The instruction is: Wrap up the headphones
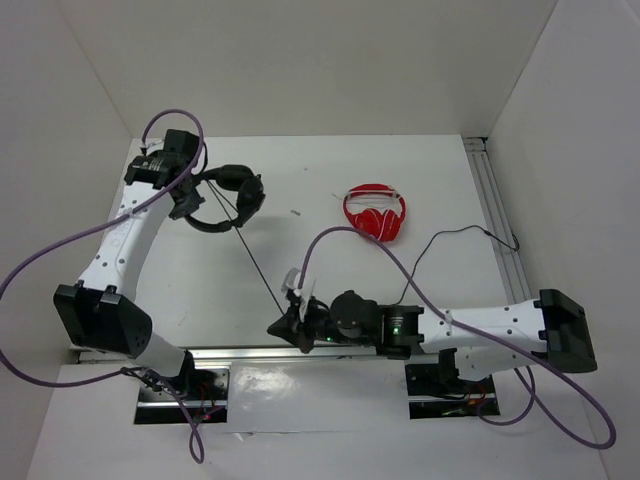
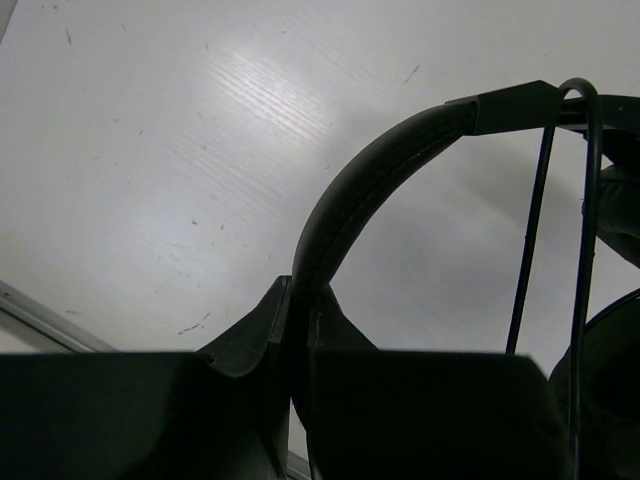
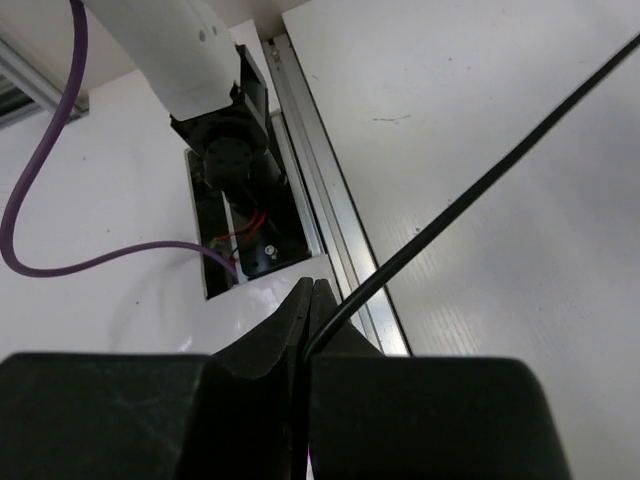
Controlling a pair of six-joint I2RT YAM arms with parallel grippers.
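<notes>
The black headphones [image 1: 249, 196] are held off the table at the back left, and my left gripper [image 1: 188, 203] is shut on their headband [image 2: 372, 168]. In the left wrist view the band rises from between the jaws of the left gripper [image 2: 300, 300] and arcs right toward a dark earcup [image 2: 612, 360]. Two strands of the thin cable [image 2: 530, 262] hang from the band there. The cable [image 1: 258, 262] runs taut and diagonal toward the near edge. There my right gripper [image 1: 277, 326] is shut on it. The right wrist view shows the cable [image 3: 480, 190] pinched between the closed jaws of the right gripper [image 3: 312, 292].
Red headphones [image 1: 375, 212] lie at the back centre-right, with a thin black wire [image 1: 468, 232] trailing right of them. A metal rail [image 1: 496, 200] runs along the right side and another [image 3: 335, 215] along the near edge. White walls enclose the table.
</notes>
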